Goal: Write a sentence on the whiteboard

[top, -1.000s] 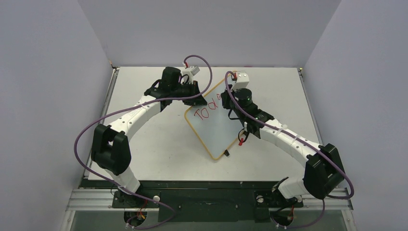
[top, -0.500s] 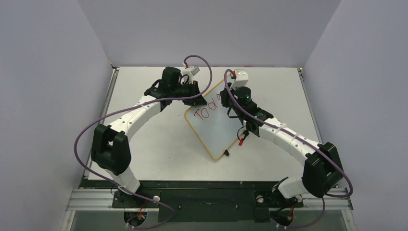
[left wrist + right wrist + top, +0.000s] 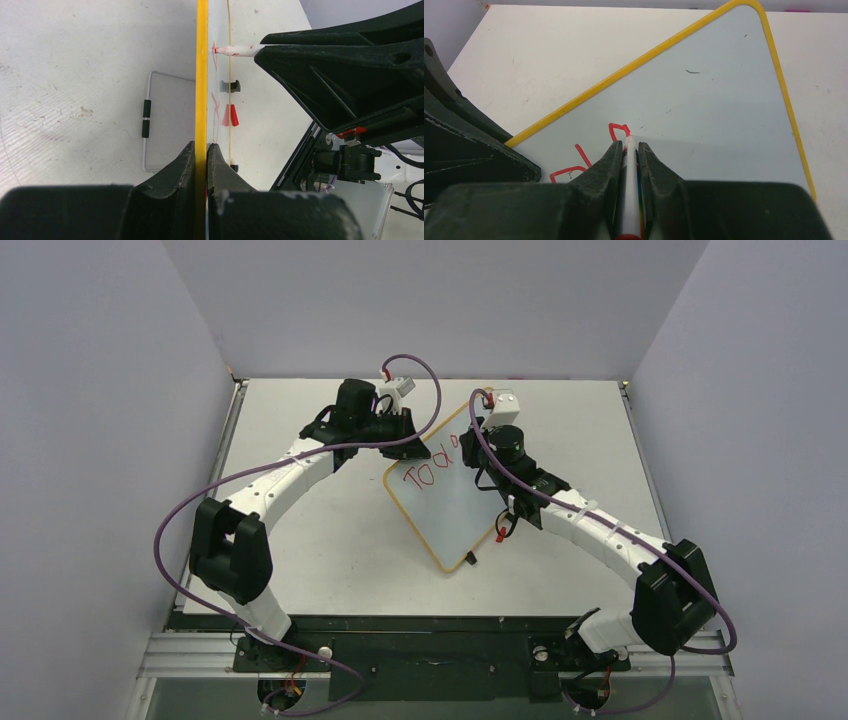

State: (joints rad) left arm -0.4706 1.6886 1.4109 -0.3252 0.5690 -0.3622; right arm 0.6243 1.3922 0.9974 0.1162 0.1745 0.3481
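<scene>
The whiteboard (image 3: pixel 445 515), with a yellow-orange frame, lies at an angle mid-table. Red letters of the sentence (image 3: pixel 425 473) run along its upper left part; only the first few show. My left gripper (image 3: pixel 408 448) is shut on the board's left frame edge (image 3: pixel 202 75), its jaws (image 3: pixel 201 147) pressed on either side. My right gripper (image 3: pixel 487 443) is shut on the white marker (image 3: pixel 629 165). The marker's red tip touches the board (image 3: pixel 704 115) at a freshly drawn red letter (image 3: pixel 618 129). The tip also shows in the left wrist view (image 3: pixel 235 49).
A small red piece (image 3: pixel 501 533) lies by the board's right edge under my right arm. Black clips (image 3: pixel 470 560) sit at the board's near corner. A wire loop with black sleeves (image 3: pixel 146 120) shows beside the frame. Grey walls enclose the table.
My right wrist has shifted slightly over the board with the marker. The left arm and the board have not moved.
</scene>
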